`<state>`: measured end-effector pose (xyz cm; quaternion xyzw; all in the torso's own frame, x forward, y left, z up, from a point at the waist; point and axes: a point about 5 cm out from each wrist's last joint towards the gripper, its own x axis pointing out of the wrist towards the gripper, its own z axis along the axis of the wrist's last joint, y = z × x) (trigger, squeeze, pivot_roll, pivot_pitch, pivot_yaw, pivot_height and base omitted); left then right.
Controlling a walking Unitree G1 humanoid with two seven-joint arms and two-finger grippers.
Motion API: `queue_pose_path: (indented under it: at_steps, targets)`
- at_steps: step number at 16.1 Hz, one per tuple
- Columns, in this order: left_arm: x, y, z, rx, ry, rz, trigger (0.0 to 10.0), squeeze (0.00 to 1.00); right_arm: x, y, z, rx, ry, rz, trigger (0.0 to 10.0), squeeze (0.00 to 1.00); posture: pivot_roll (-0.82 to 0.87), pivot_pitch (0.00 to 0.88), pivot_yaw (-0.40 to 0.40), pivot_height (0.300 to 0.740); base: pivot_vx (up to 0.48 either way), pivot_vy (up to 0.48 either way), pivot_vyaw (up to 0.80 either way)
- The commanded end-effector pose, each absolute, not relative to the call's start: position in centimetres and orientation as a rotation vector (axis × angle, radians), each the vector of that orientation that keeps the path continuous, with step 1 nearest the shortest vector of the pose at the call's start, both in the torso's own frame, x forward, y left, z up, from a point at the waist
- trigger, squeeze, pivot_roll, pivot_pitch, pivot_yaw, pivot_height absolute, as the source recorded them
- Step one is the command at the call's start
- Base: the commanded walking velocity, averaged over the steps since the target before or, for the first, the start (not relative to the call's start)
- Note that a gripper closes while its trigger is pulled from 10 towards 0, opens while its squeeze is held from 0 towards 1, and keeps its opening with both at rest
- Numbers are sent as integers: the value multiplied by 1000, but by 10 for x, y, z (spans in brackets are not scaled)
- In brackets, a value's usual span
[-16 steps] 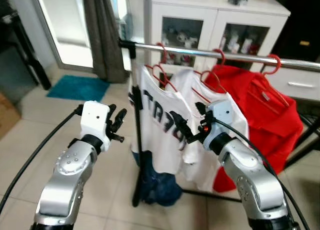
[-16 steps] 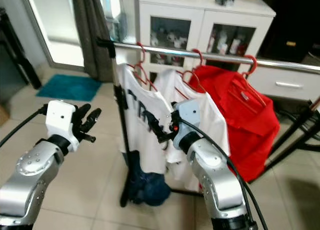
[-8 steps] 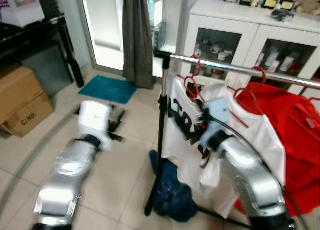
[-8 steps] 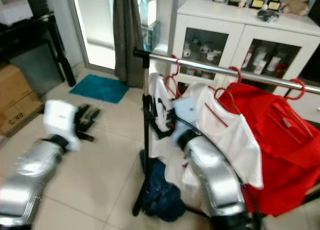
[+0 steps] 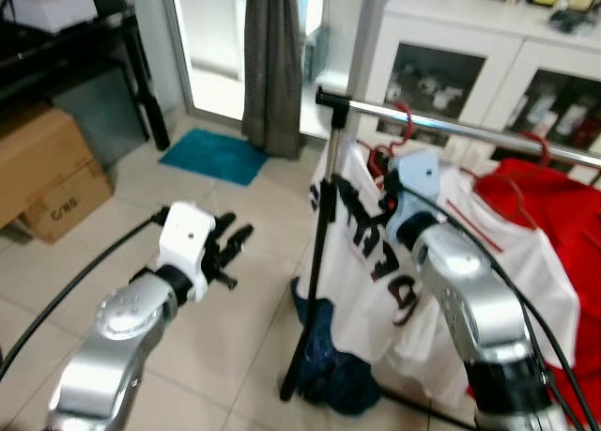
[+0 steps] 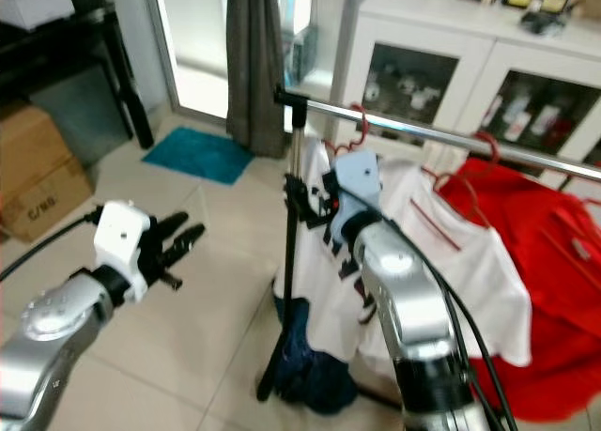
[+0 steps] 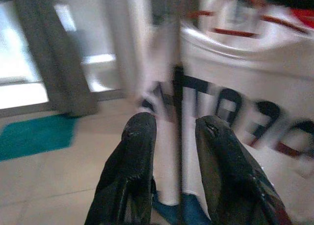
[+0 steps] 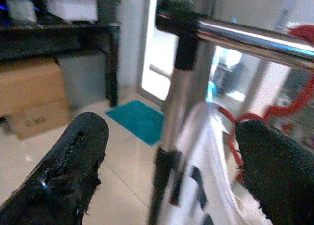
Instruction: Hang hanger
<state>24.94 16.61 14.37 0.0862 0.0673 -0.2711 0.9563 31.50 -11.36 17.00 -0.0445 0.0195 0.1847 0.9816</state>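
Red hanger (image 5: 402, 121) hooked on the silver rail (image 5: 470, 130) carrying a white lettered shirt (image 5: 376, 253), right gripper (image 8: 167, 151) just beside it with jaws spread wide, left gripper (image 7: 174, 151) forward over the tiled floor (image 5: 216, 356), jaws parted, empty.

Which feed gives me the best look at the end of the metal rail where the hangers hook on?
The right wrist view: the rail and its black end joint sit close between the open right gripper fingers, a red hanger beside. Both eye views show the rail smaller; the left wrist view is blurred.
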Motion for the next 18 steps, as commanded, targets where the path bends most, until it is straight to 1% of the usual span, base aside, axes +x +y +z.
queue_pose_path:
  at_steps: [1,2,3,4,6,7,11,12,13,16,18]
  targets:
    - [246,164,148,168,152,-628,10000,0,327,-123,178,-111,53,313,10000,498,-34,0,-41,740,0,0,0]
    - [245,164,149,173,155,-647,10000,0,332,-125,178,-119,71,297,10000,106,-34,0,-41,740,0,0,0]
    - [244,163,149,170,157,-667,10000,0,335,-126,176,-126,95,298,10000,0,-33,0,-43,740,0,0,0]
    - [240,160,151,164,161,-722,10000,0,345,-128,172,-136,154,304,10000,0,-33,0,-43,740,0,0,0]
    - [237,158,152,160,167,-764,10000,0,360,-134,170,-167,202,257,10000,0,-28,0,-42,740,0,0,0]
    - [236,157,152,160,177,-785,10000,0,374,-140,170,-164,243,225,10000,0,-28,0,-42,740,0,0,0]
    - [235,156,152,159,184,-803,10000,0,390,-152,166,-89,299,187,10000,0,-26,0,-43,740,0,0,0]
    - [234,156,152,159,185,-805,10000,0,392,-155,164,-88,312,178,4588,0,-26,0,-43,740,0,0,0]
    - [234,156,152,157,187,-810,10000,0,395,-160,160,-79,331,163,0,0,-21,0,-43,740,0,0,0]
    - [233,155,152,157,191,-817,10000,0,398,-165,155,-22,362,173,0,0,-17,0,-46,740,0,0,0]
    - [232,156,151,158,195,-815,10000,0,398,-164,155,32,363,198,0,0,-17,0,-46,740,0,0,0]
